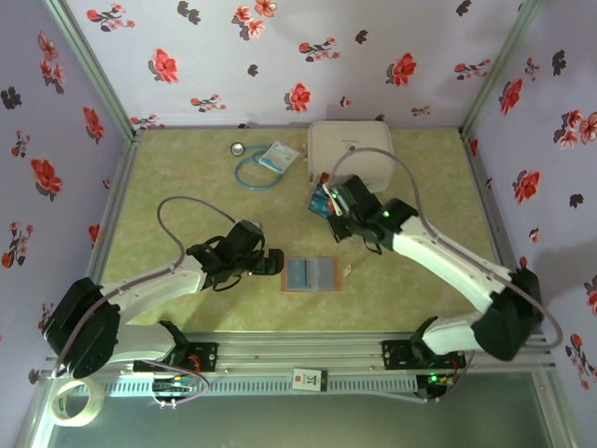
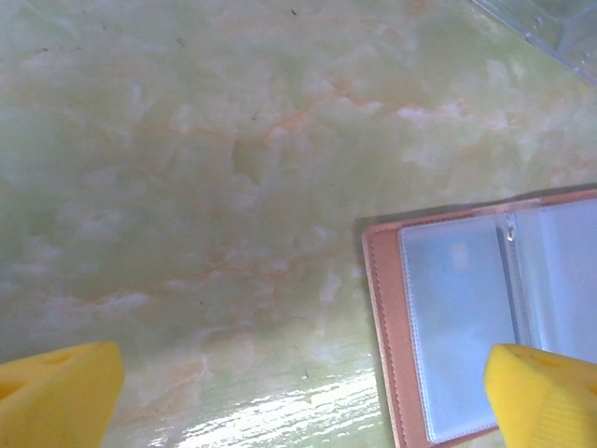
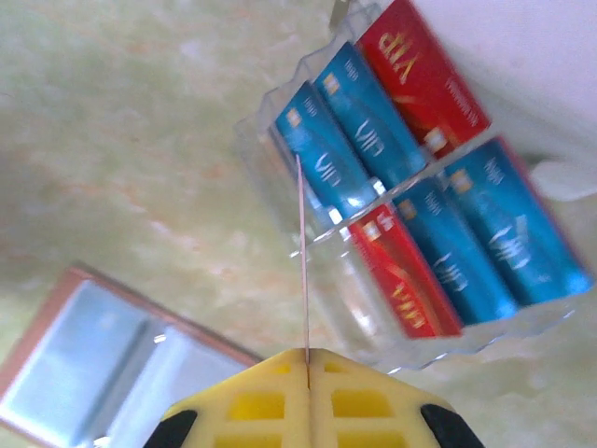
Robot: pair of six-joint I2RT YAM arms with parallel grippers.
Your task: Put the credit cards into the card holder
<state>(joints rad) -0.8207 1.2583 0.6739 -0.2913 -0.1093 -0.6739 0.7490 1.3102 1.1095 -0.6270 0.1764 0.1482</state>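
Left fingers (image 2: pixel 65 392) spread wide, nothing between them, low over bare worktop (image 2: pixel 187 187) at the left edge of the card holder (image 2: pixel 457 327). In the left wrist view one yellow tip overlaps the holder's near corner; can't tell if it touches.

Right fingers (image 3: pixel 270 401) pressed together, pinching a thin card (image 3: pixel 302 261) seen edge-on, colour not readable. They hang over the clear tray (image 3: pixel 280 215), which holds the other credit cards (image 3: pixel 368 117): six, two rows of three, four blue and two red, leaning in their slots.

Card holder lies open and flat at centre-near worktop (image 1: pixel 312 273), clear sleeves up, between the two arms. Left fingers (image 1: pixel 269 261) just beside it, right fingers (image 1: pixel 331 203) well apart from it at the tray (image 1: pixel 322 198).

Surroundings:
- White zip case (image 1: pixel 350 149) right behind the tray, just beside it; it crowds the far side of the cards.
- Tray walls ring the cards.
- Small white tag (image 1: pixel 347 271) on the worktop just right of the holder.
- Stethoscope with blue tubing (image 1: pixel 250 170) and a blue-white packet (image 1: pixel 277 157) at far centre-left, away from both arms.
- Tape roll (image 1: pixel 75 401) off the near-left corner by the left base.
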